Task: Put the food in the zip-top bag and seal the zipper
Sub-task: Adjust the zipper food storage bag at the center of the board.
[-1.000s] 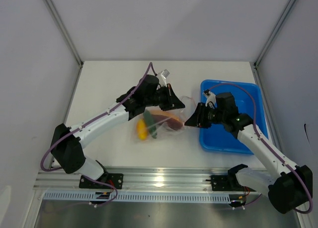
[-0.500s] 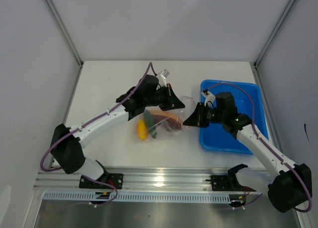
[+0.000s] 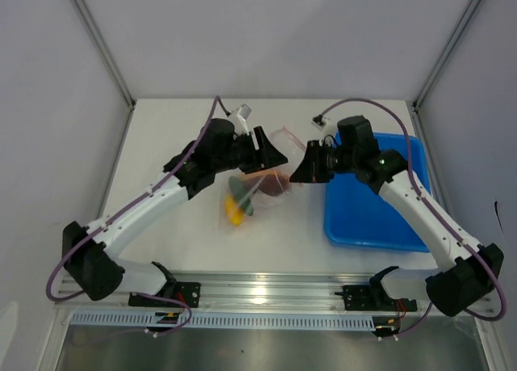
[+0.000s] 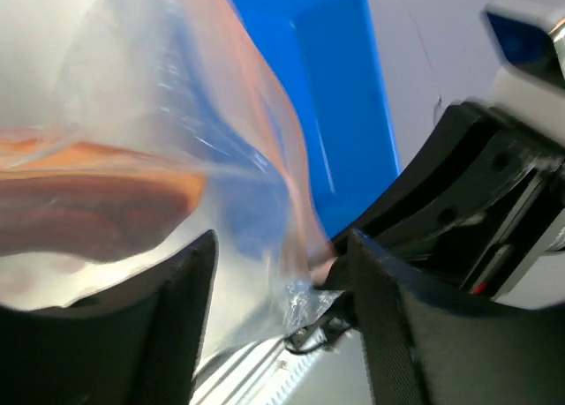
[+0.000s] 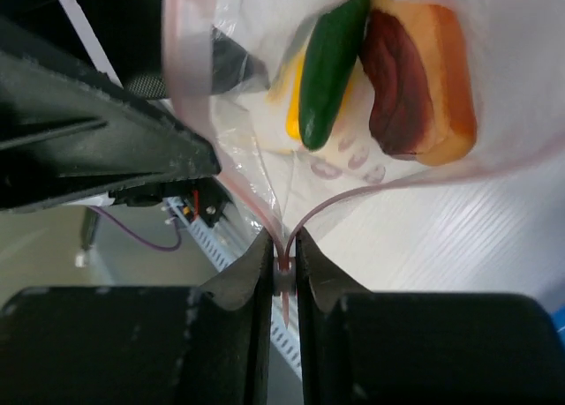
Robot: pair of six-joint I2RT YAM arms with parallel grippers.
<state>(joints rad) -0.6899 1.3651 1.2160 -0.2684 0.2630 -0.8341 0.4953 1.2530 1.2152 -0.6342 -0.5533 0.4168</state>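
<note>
Fingers (image 5: 249, 286) of the right gripper (image 5: 282, 246) are pinched on one zipper (image 5: 177, 70) end; its length is directed toward the left gripper (image 4: 278, 268), held spread astride the zip-top bag (image 4: 203, 96).

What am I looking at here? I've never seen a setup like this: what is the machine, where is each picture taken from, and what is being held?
Two robot arms are bolted at the near edge of a white table, and each ends in a two-finger gripper. The wide picture comes from a fixed camera above and behind the arms. The two close-ups come from cameras on their wrists. A blue tray lies on the table. Between the arms is a clear zip-top bag. A dark-green cucumber, a yellow piece and a red-brown piece appear to be inside it. The right gripper is pinched shut on the bag's pink zipper strip. The left gripper stands open, with bag film passing between its fingers.
</note>
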